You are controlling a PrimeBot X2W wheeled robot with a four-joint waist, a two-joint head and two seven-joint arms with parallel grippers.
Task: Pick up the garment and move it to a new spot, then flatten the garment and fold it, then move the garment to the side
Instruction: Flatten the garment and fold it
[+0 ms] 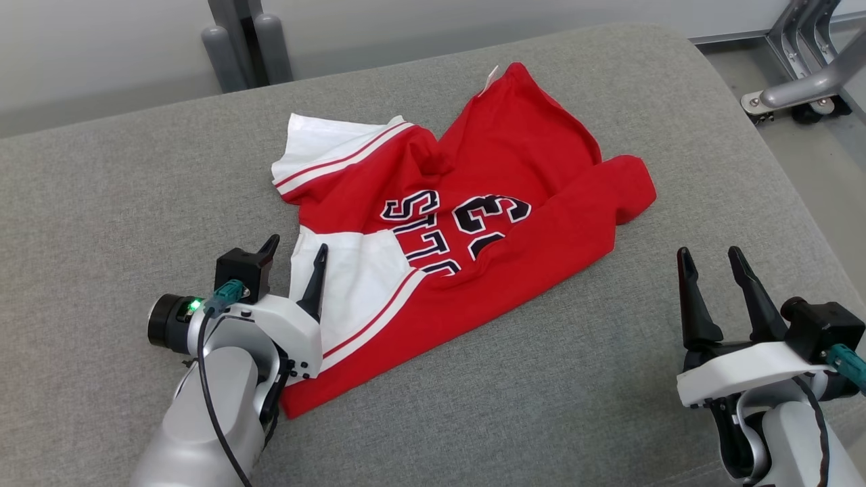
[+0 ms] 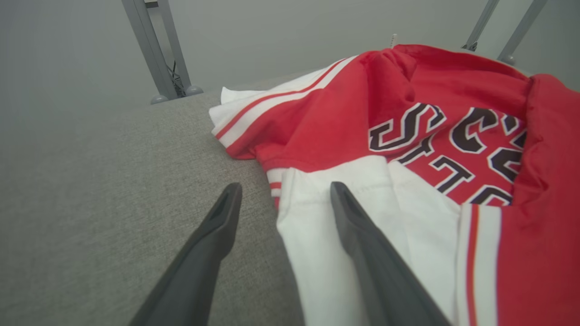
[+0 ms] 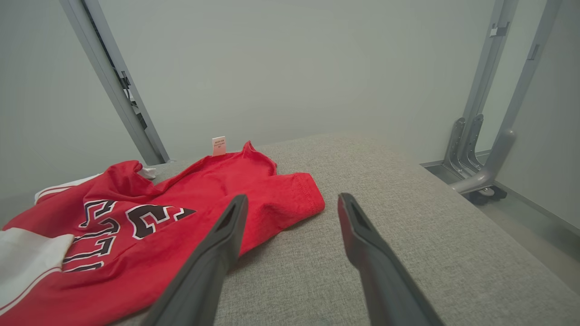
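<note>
A red garment (image 1: 514, 182) with white striped sleeves and dark lettering lies crumpled in the middle of the grey cushioned surface (image 1: 101, 203). My left gripper (image 1: 294, 247) is open at the garment's near-left edge; one finger lies over the white sleeve (image 2: 317, 235) and the other over bare fabric surface. In the left wrist view the left gripper (image 2: 283, 190) holds nothing. My right gripper (image 1: 710, 260) stands open to the right of the garment, apart from it. In the right wrist view the right gripper (image 3: 292, 201) points past the red garment (image 3: 190, 203), whose right end shows beyond and between its fingers.
The cushioned surface curves down at its right edge, where a grey metal frame on castors (image 1: 798, 88) stands on the floor. Grey metal posts (image 1: 247, 47) rise behind the far edge. Bare surface stretches left and right of the garment.
</note>
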